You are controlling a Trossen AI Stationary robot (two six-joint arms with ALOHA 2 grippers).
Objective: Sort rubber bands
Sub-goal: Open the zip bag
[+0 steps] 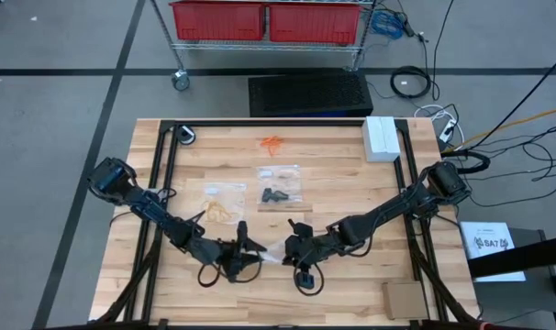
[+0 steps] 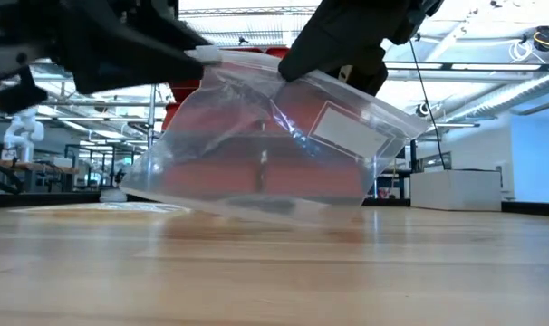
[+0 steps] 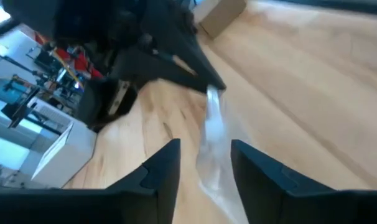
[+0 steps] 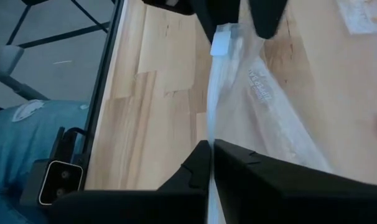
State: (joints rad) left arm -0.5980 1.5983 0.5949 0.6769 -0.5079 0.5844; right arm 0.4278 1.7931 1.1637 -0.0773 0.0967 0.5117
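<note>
Jaws of the right gripper (image 4: 208,163) clenched on the top edge of a clear plastic bag (image 2: 256,149); jaws of the left gripper (image 3: 204,163) parted, straddling the bag's far strip without pinching it. Both grippers met near the front middle of the tabletop (image 1: 351,275), left gripper (image 1: 250,247) and right gripper (image 1: 294,252) facing each other with the bag stretched between. Left arm angled in from the left edge, elbow low, wrist turned toward the centre; right arm reaching in from the right edge in a long diagonal, wrist bent down. Seen from table height, bag hanging tilted, its lower edge just above the wood, a white label patch on its side.

Orange rubber bands (image 1: 272,142) lying loose near the back middle of the tabletop. Black rubber bands (image 1: 273,194) inside another clear bag at the centre. Pale yellow rubber bands (image 1: 218,211) left of centre, near a third bag, well apart from the orange cluster.

Light wooden planks framed by dark rails. A white box (image 1: 381,137) at the back right corner, a cardboard piece (image 1: 405,298) at the front right. Beyond the tabletop, red bins (image 1: 264,20) on a wire cart, grey floor, black cables to the right.
</note>
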